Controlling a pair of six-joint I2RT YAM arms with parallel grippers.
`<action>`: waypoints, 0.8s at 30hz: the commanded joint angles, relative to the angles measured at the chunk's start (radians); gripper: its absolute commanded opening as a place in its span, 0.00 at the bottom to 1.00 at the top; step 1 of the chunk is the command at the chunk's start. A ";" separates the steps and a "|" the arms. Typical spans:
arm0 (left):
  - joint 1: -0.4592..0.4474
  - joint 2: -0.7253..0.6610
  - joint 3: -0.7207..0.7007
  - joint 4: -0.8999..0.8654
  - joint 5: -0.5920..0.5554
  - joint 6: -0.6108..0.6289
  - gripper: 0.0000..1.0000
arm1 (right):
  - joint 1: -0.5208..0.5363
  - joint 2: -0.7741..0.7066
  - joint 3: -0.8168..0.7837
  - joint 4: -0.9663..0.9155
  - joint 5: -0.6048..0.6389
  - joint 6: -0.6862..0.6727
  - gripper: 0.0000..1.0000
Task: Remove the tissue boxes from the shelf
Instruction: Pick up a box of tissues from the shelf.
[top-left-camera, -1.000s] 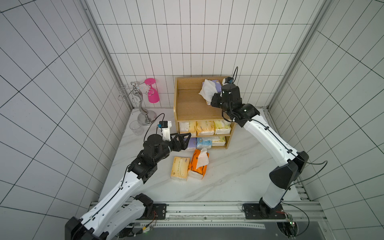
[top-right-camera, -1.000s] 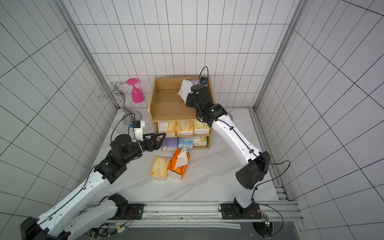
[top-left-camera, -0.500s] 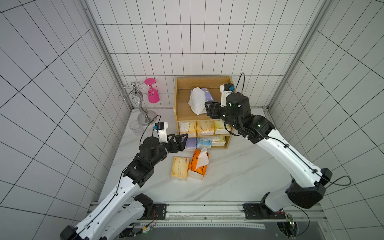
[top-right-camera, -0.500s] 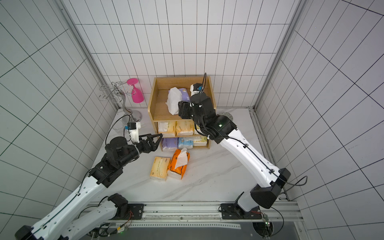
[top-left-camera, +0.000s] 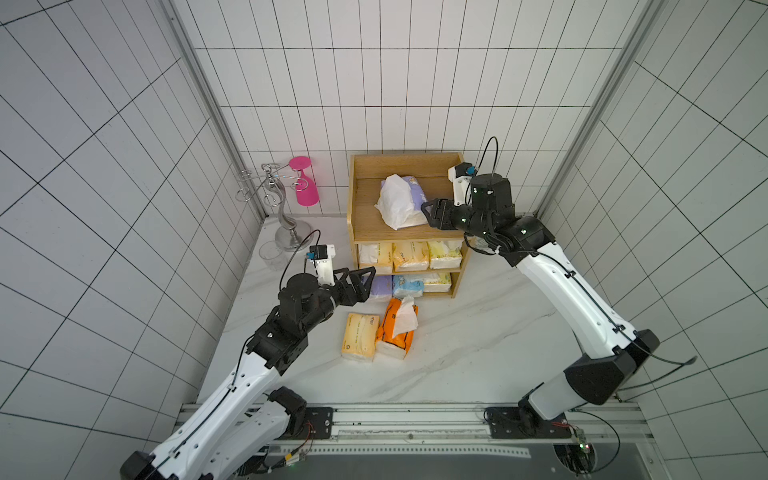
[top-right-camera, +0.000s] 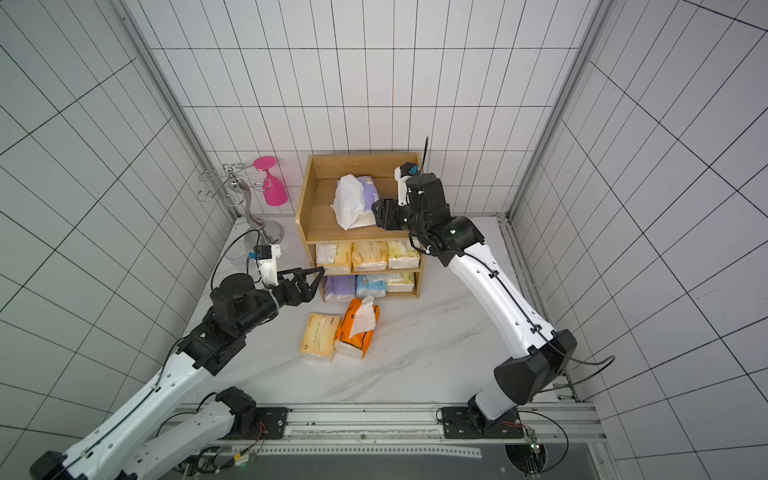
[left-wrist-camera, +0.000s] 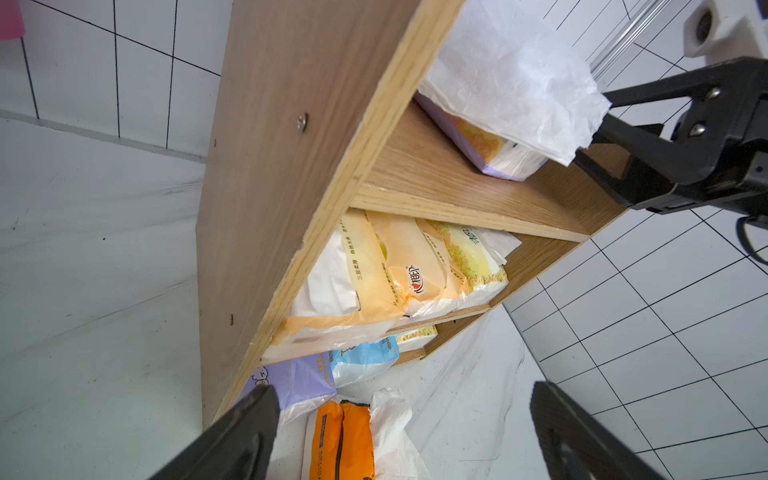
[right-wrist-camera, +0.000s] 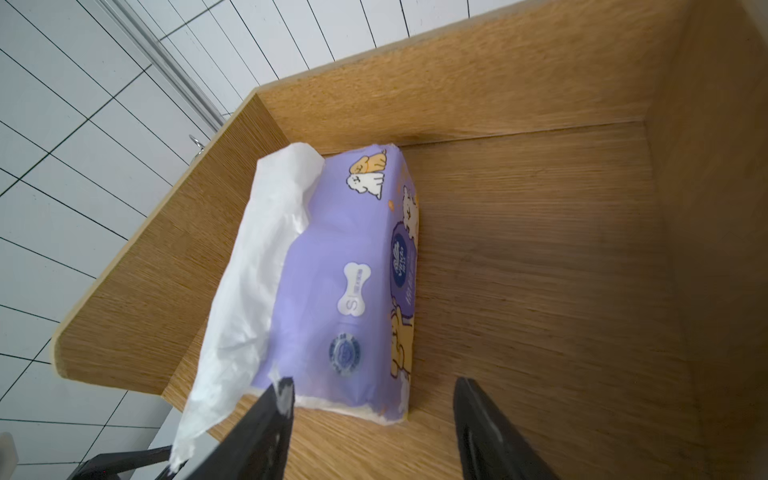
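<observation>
I have two packs out so far: a cream-yellow plastic-wrapped tissue pack (top-left-camera: 359, 341) and an orange pack (top-left-camera: 397, 332) lie on the marble worktop (top-left-camera: 478, 332) in front of the light-brown wooden three-tier shelf (top-left-camera: 368, 216). By my count seven are left: a purple pack (right-wrist-camera: 332, 266) on the top tier, three on the middle and three on the bottom. My right claw (right-wrist-camera: 372, 388) stands open at the purple pack's near end, gripping nothing. The right wrist view shows that gap. My left claw (top-left-camera: 368, 284) is also open and empty, in front of the shelf's left side, well above the bottom tier.
</observation>
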 joint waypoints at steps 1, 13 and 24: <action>0.004 0.002 -0.016 0.005 -0.009 -0.003 0.98 | -0.011 0.014 0.046 0.018 -0.103 -0.019 0.67; 0.003 0.006 -0.013 0.002 -0.004 -0.010 0.98 | -0.009 0.040 -0.011 0.116 -0.187 -0.057 0.61; 0.002 -0.013 -0.004 -0.028 -0.022 -0.009 0.98 | -0.006 0.022 -0.030 0.132 -0.200 -0.080 0.07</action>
